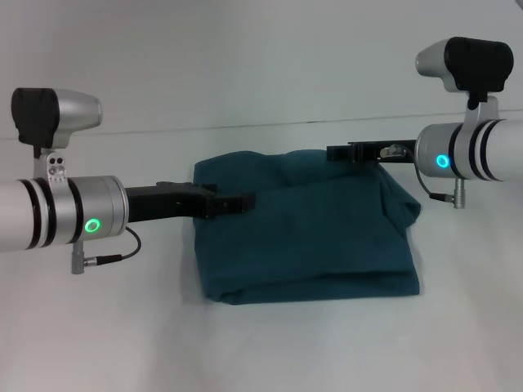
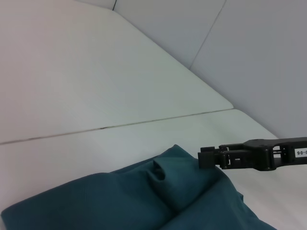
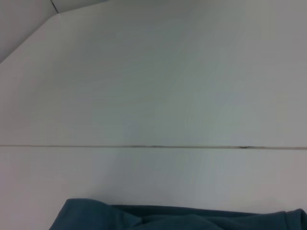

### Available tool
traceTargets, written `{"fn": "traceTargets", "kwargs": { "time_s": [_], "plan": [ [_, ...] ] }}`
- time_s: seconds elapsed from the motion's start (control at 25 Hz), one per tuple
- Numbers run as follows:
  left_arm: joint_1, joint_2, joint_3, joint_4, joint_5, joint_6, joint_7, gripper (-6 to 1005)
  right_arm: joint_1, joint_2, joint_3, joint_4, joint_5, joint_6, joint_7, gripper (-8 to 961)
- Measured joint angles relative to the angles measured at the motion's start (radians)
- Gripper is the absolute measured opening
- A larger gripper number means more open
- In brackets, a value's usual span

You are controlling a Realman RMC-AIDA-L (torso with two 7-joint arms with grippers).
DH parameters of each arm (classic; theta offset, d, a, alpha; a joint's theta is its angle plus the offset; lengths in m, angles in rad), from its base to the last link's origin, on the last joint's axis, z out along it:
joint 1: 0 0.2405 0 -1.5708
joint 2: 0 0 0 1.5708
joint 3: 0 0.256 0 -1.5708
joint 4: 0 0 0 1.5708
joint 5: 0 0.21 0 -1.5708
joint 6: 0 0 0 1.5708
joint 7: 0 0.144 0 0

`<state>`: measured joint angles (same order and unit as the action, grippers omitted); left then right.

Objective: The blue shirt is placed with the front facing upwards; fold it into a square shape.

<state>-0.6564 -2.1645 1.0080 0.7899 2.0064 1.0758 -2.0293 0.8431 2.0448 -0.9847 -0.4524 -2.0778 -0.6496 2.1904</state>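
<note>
The shirt (image 1: 306, 233) lies folded on the table (image 1: 98, 327). Left gripper (image 1: 237, 202) and right gripper (image 1: 339, 153) hover over its edges; jaw state unclear. Risk: snagging cloth undoes folds.

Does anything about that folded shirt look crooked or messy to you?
Slightly. The blue shirt is folded into a rough square, but its right side bulges outward and the far edge is rumpled near the right gripper. The left gripper is over its left edge. Nothing looks damaged.
</note>
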Motion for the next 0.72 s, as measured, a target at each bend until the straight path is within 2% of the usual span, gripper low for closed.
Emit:
{"fn": "traceTargets", "kwargs": {
  "time_s": [0.2, 0.52, 0.72],
  "plan": [
    [0.001, 0.000, 0.000, 0.000, 0.000, 0.001, 0.002, 844, -0.004, 0.001, 0.000, 0.001, 0.001, 0.007, 0.000, 545],
    [0.002, 0.000, -0.002, 0.000, 0.000, 0.001, 0.001, 844, -0.012, -0.006, 0.000, 0.002, 0.001, 0.049, 0.000, 536],
    [0.001, 0.000, 0.000, 0.000, 0.000, 0.000, 0.000, 844, -0.009, -0.001, -0.004, 0.022, 0.000, 0.051, -0.002, 524]
  ]
}}
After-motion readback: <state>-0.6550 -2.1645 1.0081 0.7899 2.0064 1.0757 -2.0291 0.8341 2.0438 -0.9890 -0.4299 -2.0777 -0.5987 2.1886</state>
